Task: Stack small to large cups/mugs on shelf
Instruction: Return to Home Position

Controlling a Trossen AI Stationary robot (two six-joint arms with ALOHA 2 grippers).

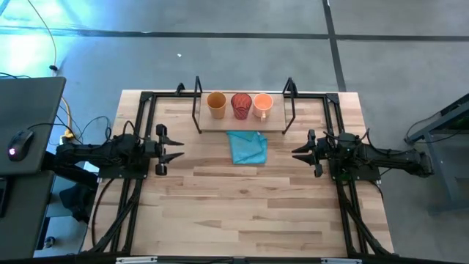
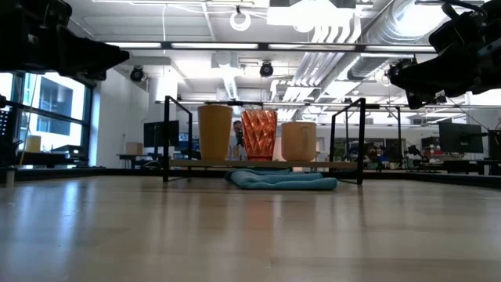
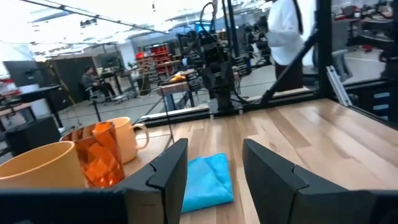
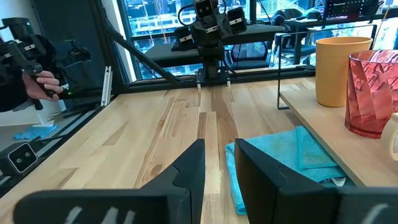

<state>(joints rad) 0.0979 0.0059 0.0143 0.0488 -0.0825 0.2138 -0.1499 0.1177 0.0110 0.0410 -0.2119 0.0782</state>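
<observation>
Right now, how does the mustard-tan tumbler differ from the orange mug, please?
The mustard-tan tumbler is taller and has no handle; the orange mug is shorter, with a handle. The tumbler stands left of the red ribbed cup in the high view, the mug right. Both stand upright on the shelf.

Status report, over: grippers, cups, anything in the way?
Left gripper, right gripper open, empty, clear of shelf. Tumbler, red cup, mug in row on it. Cloth before shelf.

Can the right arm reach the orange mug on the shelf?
Probably yes. The orange mug stands at the shelf end nearest the open right pincer. Front and top look free; the black end frame beside it could block a sideways approach.
</observation>
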